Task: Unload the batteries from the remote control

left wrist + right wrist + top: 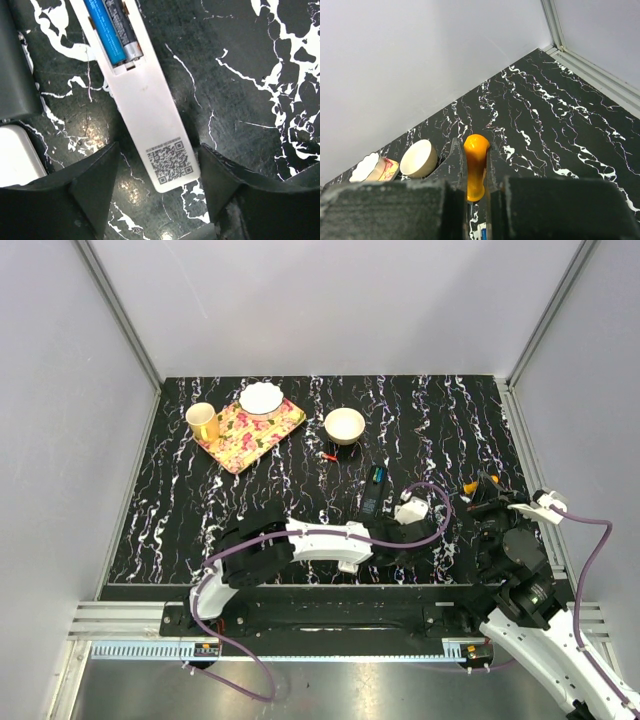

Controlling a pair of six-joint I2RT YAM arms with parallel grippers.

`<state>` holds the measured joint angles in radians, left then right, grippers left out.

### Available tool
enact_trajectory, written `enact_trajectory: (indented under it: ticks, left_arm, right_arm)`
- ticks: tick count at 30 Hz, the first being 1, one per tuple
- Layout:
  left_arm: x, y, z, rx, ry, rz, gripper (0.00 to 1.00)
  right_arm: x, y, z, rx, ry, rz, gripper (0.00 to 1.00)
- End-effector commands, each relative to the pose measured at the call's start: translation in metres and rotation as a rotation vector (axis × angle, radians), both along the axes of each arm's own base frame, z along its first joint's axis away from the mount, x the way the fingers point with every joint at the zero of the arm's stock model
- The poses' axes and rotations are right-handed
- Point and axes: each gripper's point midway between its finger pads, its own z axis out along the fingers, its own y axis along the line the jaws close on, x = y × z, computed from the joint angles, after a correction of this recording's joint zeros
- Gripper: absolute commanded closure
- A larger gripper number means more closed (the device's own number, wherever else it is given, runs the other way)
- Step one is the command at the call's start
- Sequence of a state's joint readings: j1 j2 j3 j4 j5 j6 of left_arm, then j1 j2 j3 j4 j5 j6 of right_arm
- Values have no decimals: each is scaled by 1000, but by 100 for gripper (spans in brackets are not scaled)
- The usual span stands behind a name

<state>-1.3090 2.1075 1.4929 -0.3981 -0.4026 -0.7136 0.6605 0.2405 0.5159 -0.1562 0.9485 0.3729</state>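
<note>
Left wrist view: the white remote [160, 115] lies on the marbled table [260, 100] with its cover off. A blue battery [104, 27] and a dark battery [125, 27] sit in the bay, so unloading looks unfinished. The left gripper [158, 146] straddles the remote's end, jaws apart, gripping nothing.

Right wrist view: the right gripper [474, 145] is clamped on an orange tool [476, 162].

Top view: a bowl [344, 425] and a cup [202, 421] on a flowered tray [260, 435] stand well apart; nothing blocks the bay.

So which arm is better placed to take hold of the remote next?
Probably left. The left pincer straddles the end of the white remote, jaws open either side; the right pincer is busy, shut on an orange-handled tool.
</note>
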Motion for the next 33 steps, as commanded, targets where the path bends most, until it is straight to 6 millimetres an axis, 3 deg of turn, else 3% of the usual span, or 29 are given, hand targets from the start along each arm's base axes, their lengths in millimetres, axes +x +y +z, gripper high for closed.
enact_trajectory:
  ticks: [1,2,5,9,10,11,13,15,23,28,33]
  left_arm:
    - [10,-13,3,-15,-44,12,38]
    - [10,-13,4,-13,-47,8,50]
    - [13,-9,7,23,-73,-47,69]
    - [22,5,12,52,-68,-129,84]
    - [25,4,23,22,-75,-144,86]
    - [22,13,15,37,-52,-204,89]
    - [23,18,25,6,-53,-237,96]
    - [17,30,19,29,-25,-297,100]
    - [-15,72,6,101,90,-382,100]
    - [-19,106,-6,184,101,-363,100]
    - [-21,126,-6,201,95,-351,100]
  right_arm:
    - [-2,-1,11,21,-27,0,100]
    - [-2,-1,10,19,-24,3,100]
    - [-2,0,10,15,-21,9,100]
    - [-2,5,8,1,-17,46,100]
    - [-2,9,7,-7,-14,69,100]
    - [-1,12,6,-10,-13,86,100]
    - [-1,19,4,-28,-9,123,100]
    - [1,27,0,-42,1,163,100]
    - [13,78,-29,-196,12,400,100]
    - [11,105,-28,-240,-58,537,100]
    - [12,117,-35,-235,-54,594,100]
